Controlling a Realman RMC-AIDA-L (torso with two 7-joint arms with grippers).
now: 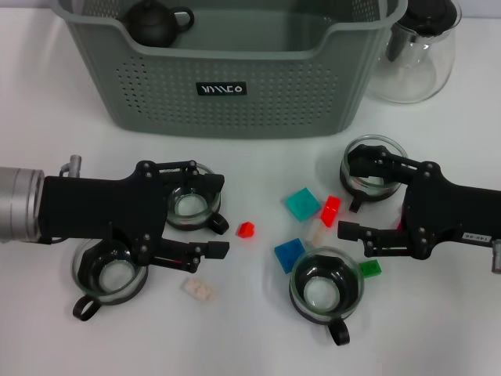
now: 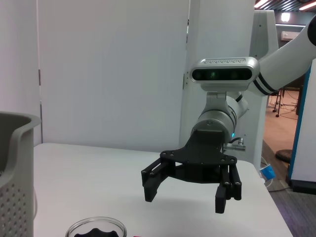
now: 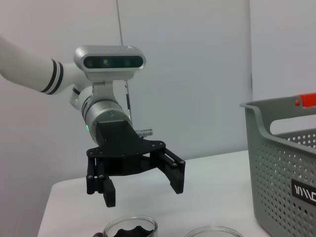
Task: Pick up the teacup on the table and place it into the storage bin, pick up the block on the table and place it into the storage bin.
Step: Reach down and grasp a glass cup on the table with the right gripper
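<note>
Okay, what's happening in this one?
A two-armed robot is clearing teacups and blocks into the storage bin. Right now neither tool holds anything. The left tool hangs open above a glass teacup, and the right tool hangs open by another teacup. Two more teacups and all the coloured blocks, such as the small red block, lie on the table. The bin already holds a dark teapot.

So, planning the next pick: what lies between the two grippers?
Head view: between left gripper and right gripper lie a small red block, teal block and blue block.
</note>
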